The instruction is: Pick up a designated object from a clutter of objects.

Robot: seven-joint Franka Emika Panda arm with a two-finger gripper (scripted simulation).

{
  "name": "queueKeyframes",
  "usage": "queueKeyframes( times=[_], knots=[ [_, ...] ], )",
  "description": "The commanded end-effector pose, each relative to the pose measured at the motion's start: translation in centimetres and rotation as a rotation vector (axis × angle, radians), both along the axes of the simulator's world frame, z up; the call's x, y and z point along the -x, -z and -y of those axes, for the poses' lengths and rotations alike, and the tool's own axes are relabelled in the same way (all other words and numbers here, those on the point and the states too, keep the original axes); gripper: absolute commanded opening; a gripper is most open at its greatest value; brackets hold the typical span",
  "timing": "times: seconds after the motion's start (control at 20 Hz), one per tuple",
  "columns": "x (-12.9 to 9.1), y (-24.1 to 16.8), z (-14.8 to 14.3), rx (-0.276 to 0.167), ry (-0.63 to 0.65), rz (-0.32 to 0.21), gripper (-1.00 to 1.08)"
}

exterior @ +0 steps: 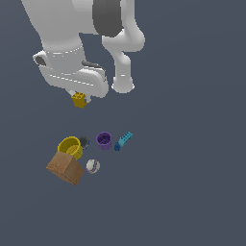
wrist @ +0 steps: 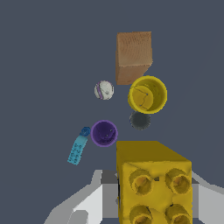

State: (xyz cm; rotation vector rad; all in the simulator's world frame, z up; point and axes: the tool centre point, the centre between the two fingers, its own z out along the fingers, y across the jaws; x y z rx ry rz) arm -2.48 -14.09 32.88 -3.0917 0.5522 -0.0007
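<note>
- Gripper (exterior: 79, 98) hangs above the floor with the yellow-orange studded brick (exterior: 79, 100) clamped between its fingers; the brick is off the ground, well apart from the rest of the clutter.
- Wrist view: brick (wrist: 154, 183) fills the near corner, four round studs showing on its face, grey finger (wrist: 94, 201) pressed against one side, another on the opposite side.
- Yellow bowl (exterior: 70, 146) sits on the floor, touching or just beside the brown box (exterior: 65, 167).
- Small dark object (exterior: 84, 141) just beside the bowl's rim, between bowl and purple cup (exterior: 104, 140).
- Blue brick (exterior: 123, 141) lies tilted, just beside the cup on the exterior view's right.
- White ball (exterior: 92, 166) near the box, apart from the cup.
- Floor (exterior: 192, 192) plain dark grey-blue.
</note>
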Motion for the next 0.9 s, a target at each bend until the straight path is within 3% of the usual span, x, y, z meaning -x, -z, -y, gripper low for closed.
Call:
queueKeyframes(
  times=[0.0,0.85],
  knots=[
    [-0.7,-1.6,1.0,0.0,-0.001,-0.001,-1.0],
    [-2.6,-5.6,3.6,0.001,-0.001,-0.001,-1.0]
  ],
)
